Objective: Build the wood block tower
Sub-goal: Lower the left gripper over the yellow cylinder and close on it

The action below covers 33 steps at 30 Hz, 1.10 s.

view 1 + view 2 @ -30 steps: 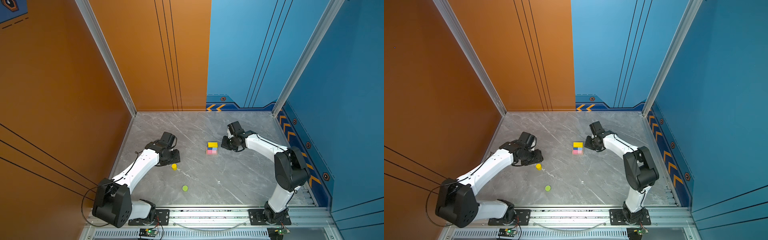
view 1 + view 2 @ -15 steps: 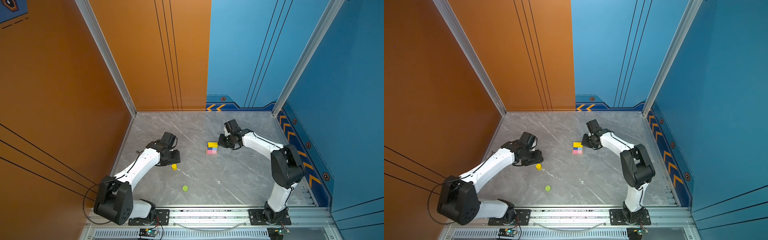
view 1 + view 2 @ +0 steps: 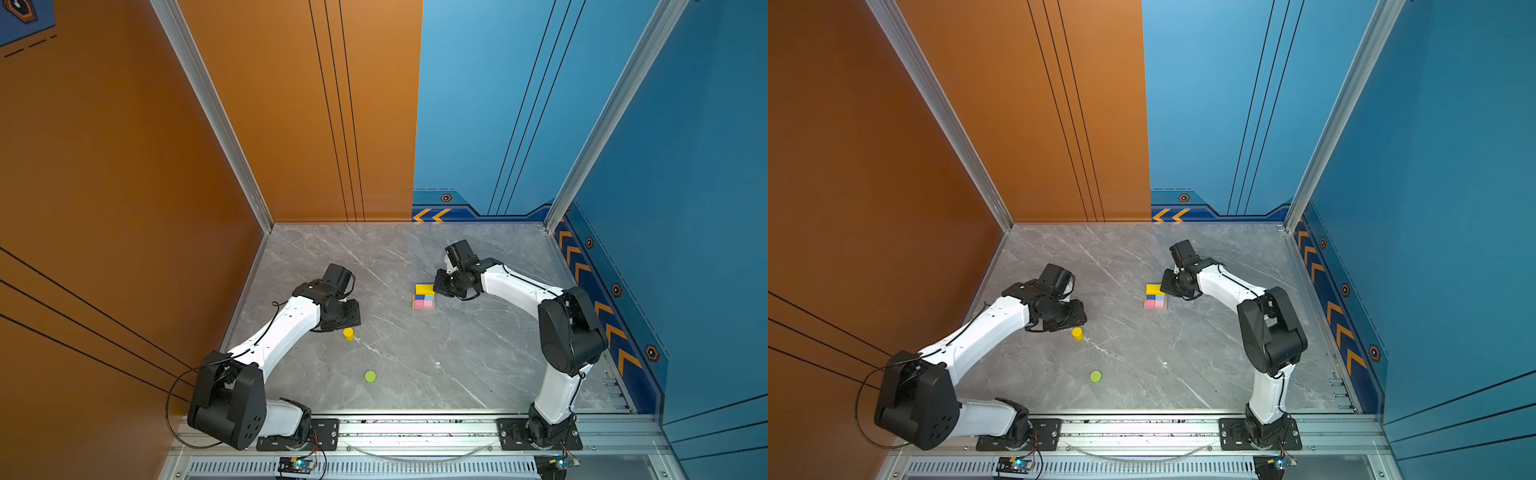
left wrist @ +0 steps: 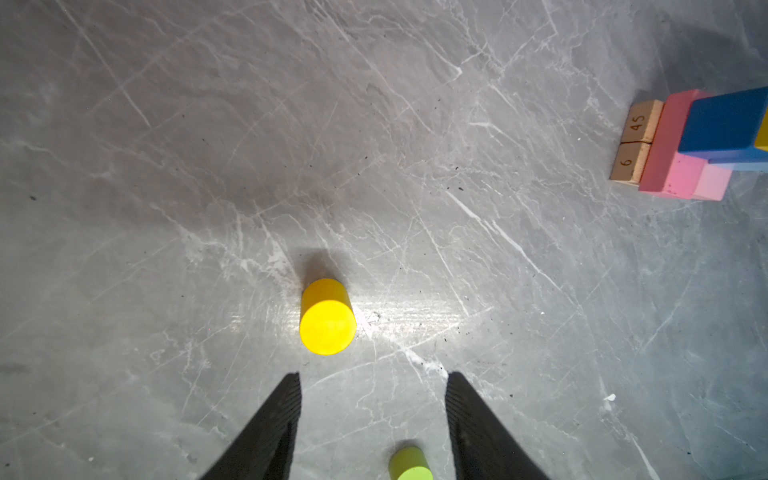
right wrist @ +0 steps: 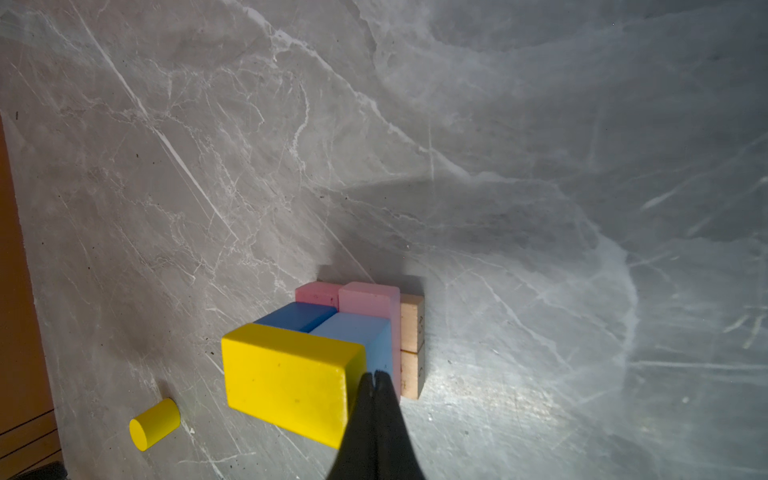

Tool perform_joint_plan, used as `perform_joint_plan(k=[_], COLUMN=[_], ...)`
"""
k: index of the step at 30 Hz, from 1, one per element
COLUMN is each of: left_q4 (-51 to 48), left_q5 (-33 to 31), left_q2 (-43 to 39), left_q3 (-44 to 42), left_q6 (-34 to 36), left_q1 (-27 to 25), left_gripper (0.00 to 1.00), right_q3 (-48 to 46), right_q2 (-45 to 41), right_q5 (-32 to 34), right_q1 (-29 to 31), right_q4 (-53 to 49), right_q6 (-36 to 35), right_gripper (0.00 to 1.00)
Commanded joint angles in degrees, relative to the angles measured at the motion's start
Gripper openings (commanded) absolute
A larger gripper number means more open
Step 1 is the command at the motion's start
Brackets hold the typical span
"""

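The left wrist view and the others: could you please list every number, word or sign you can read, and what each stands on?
"45": end face of one tan plank, left wrist view.
"6": end face of the neighbouring tan plank.
Marks on the tan planks' sides, right wrist view: too blurred to read.
Orange chevrons on the back wall trim: arrows only, no words.

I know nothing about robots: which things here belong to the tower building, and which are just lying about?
Belonging to the job:
- half-built tower
- yellow cylinder, loose
- lime-green cylinder, loose

Merely there:
- grey marble tabletop
- metal rail along the front
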Motion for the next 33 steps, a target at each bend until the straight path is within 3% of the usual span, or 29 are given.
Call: perform_joint_plan(k=[1, 19, 33], left_q4=[-1.5, -1.8, -4.5], left_q5=[-0.4, -0.9, -4.1], left_q2=[0.3, 0.2, 6.4], left_q3=[1.5, 1.4, 2.3], left_q6=[0.6, 0.7, 0.3], left_q1=[0.1, -0.1, -1.8], left_gripper=[0.58, 0.58, 0.66], right_q3=[1.4, 0.7, -7.9], right_q2=[0.7, -1.1, -9.7], right_q5=[-0.2, 0.7, 3.6], right_q1=[0.3, -0.2, -3.6], right_q4=[-0.3, -1.3, -1.0], right_q6=[0.5, 0.3, -0.3], right_gripper=[0.0, 0.0, 0.0])
